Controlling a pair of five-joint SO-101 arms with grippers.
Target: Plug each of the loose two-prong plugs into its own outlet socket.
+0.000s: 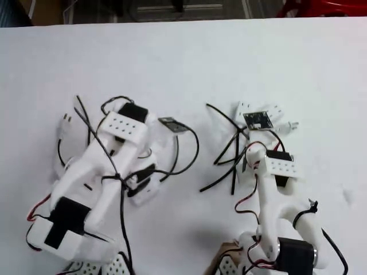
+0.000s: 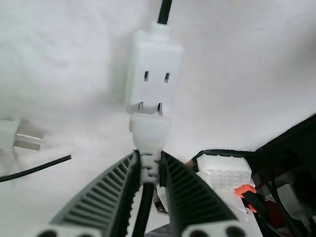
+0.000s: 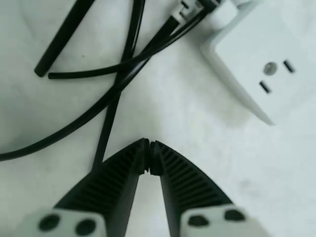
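In the left wrist view my left gripper (image 2: 149,168) is shut on the neck of a white two-prong plug (image 2: 149,131). Its prongs touch the near end of a white outlet block (image 2: 154,69), below an open pair of slots. A second loose white plug (image 2: 17,137) lies apart on the table and shows as a white plug (image 1: 65,123) in the high view. My right gripper (image 3: 148,150) is shut on nothing and hovers over the table. It sits beside black cables (image 3: 118,74) and short of a white outlet (image 3: 261,69).
Black cables (image 1: 229,152) fan out across the middle of the white table (image 1: 183,63), and more loop around the left arm (image 1: 103,166). The right arm (image 1: 281,189) stands at the front right. Small white parts (image 1: 287,124) lie beyond it.
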